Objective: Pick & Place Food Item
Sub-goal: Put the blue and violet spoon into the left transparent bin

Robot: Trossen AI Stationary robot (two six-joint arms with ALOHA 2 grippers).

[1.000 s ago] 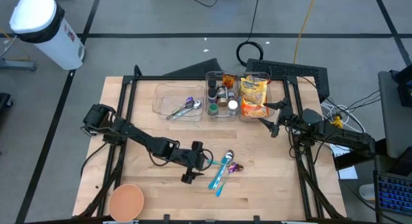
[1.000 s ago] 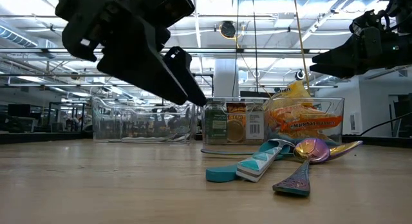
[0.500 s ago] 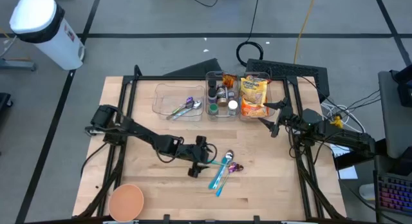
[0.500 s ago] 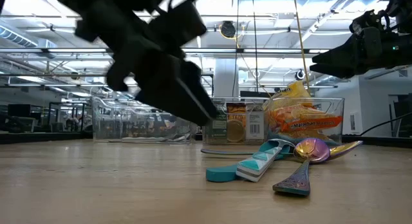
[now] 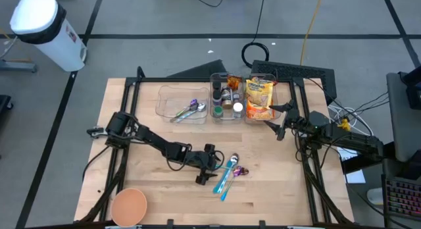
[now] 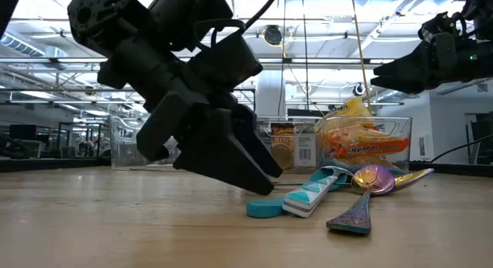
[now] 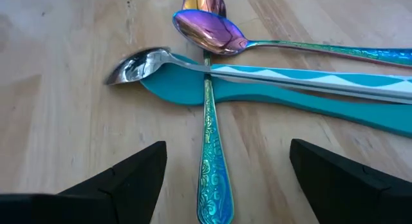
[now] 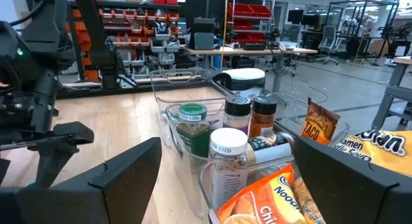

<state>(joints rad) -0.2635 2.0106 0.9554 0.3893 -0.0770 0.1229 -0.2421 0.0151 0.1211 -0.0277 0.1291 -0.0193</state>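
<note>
L gripper (image 5: 209,164) sits low over the table (image 5: 276,189) near centre, fingers (image 7: 122,179) spread wide, holding nothing. Just ahead of it, at approx 3 o'clock, lies a heap of cutlery: a teal-handled rainbow spoon (image 7: 209,159) runs straight between the fingers, crossed by a silver spoon (image 7: 138,64) w/ teal-and-white zigzag handle lying on a flat teal spatula (image 7: 270,102); a purple-bowled spoon (image 7: 212,32) lies just beyond.

R gripper (image 5: 281,122) hangs at the table's 2 o'clock, fingers (image 8: 109,179) also spread, empty, right beside the food bin (image 5: 260,97). The orange snack bag (image 5: 259,97) stands in that bin. Next bin towards 9 o'clock holds spice jars (image 8: 226,161); the far clear bin (image 5: 181,102) holds another spoon. Peach bowl (image 5: 128,206) at 7 o'clock.
</note>
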